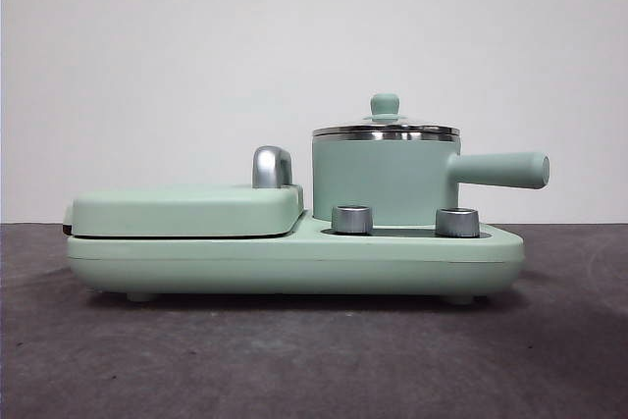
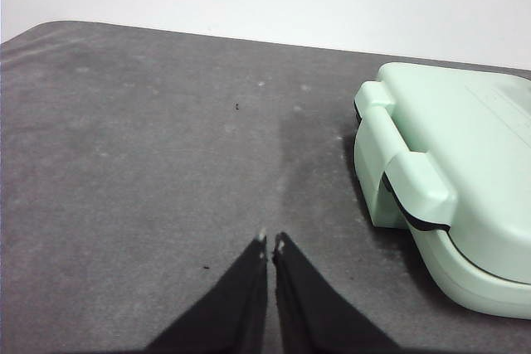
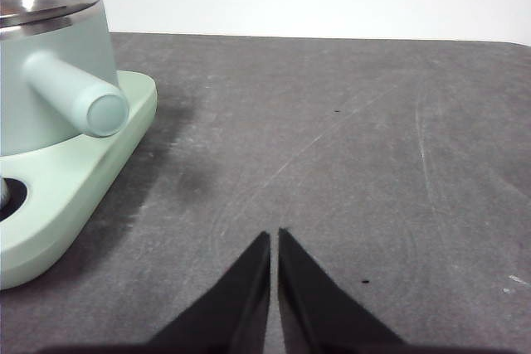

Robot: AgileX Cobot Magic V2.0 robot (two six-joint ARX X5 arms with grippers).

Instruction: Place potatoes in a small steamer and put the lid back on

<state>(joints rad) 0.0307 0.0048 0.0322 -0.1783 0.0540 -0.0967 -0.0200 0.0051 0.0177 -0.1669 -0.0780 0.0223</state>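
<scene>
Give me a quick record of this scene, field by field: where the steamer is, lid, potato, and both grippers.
steamer: small steamer stands on the green cooker base, beside the griddle cover
lid: lid sits on the steamer
potato: none in view
left gripper: left gripper shut, over bare table near the griddle end
right gripper: right gripper shut, over bare table near the steamer's handle

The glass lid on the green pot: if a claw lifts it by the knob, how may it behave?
The lid is glass with a steel rim, so probably rigid, fragile if dropped. Its small rounded knob looks smooth and may slip. Hanging from the knob, it could tilt.
</scene>
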